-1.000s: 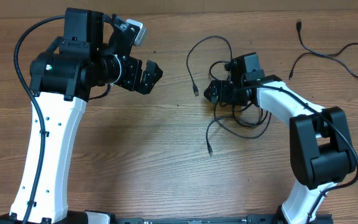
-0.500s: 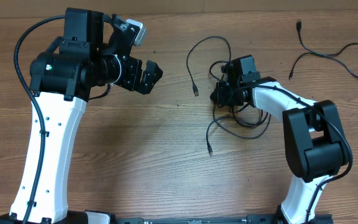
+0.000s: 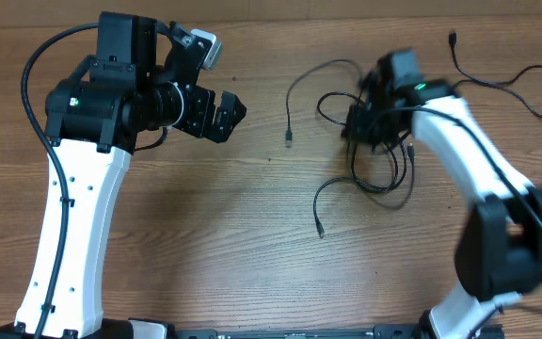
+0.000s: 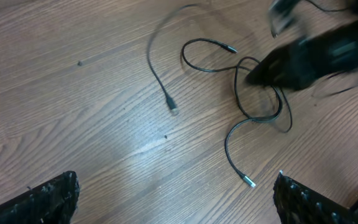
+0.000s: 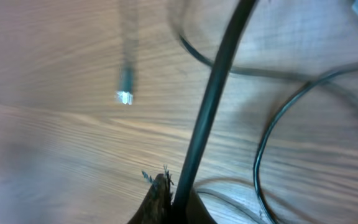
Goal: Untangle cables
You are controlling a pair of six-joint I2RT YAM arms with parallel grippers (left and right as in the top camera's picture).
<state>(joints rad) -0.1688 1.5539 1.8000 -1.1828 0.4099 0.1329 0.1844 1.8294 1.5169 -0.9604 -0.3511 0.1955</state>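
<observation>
Several thin black cables [image 3: 376, 168] lie looped together on the wooden table right of centre. One loose end with a plug trails to the left and one reaches toward the front [image 3: 320, 230]. My right gripper [image 3: 365, 122] is at the top of the tangle, blurred by motion. In the right wrist view it [image 5: 174, 190] is shut on one black cable [image 5: 213, 93] that runs up from its fingertips, with a silver plug [image 5: 125, 94] beyond. My left gripper [image 3: 226, 113] hangs open well left of the cables. The left wrist view shows its fingertips [image 4: 51, 198] wide apart and empty, with the tangle [image 4: 263, 99] ahead.
Another black cable [image 3: 497, 83] lies apart at the far right back of the table, with a plug [image 3: 452, 39] at its end. The left arm's white column [image 3: 69, 226] stands at the left. Bare wood stretches between the two arms.
My right gripper has shut on a cable and swung back and to the right, while the tangle has stayed about where it was. The left arm has not moved.
</observation>
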